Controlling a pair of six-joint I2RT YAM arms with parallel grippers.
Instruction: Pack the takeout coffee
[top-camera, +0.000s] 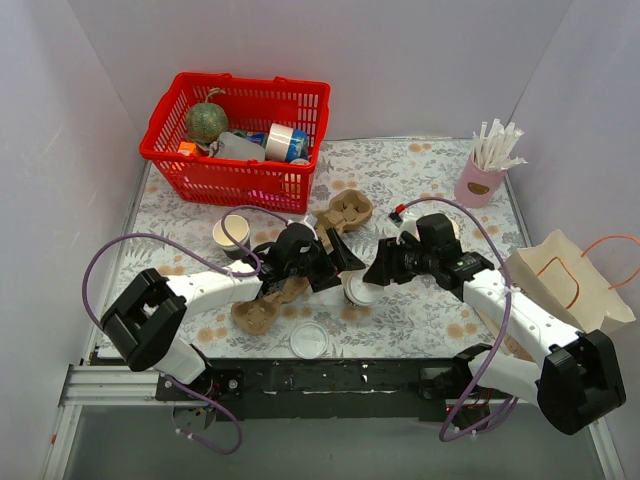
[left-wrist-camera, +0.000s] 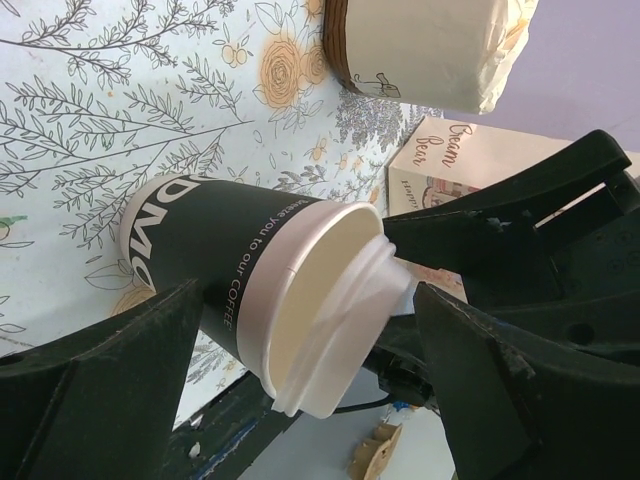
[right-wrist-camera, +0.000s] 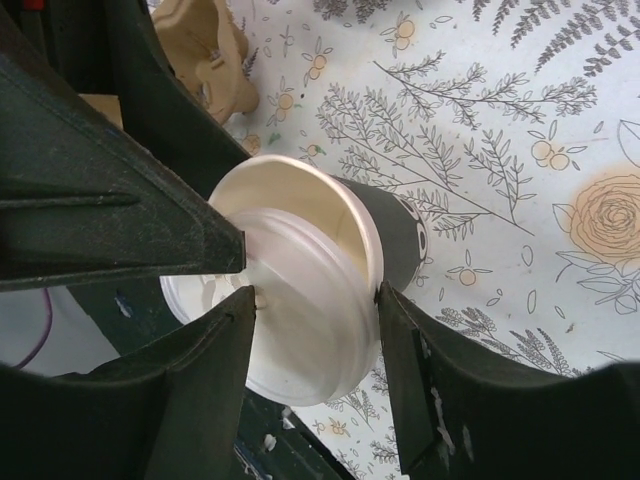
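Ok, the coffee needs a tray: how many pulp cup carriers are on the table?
2. The far carrier lies just in front of the red basket; the near carrier sits partly under the left arm. More could be hidden beneath it.

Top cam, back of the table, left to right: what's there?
Red basket → cardboard cup carrier → pink holder of wrapped straws → paper bag, nearer, at the right edge.
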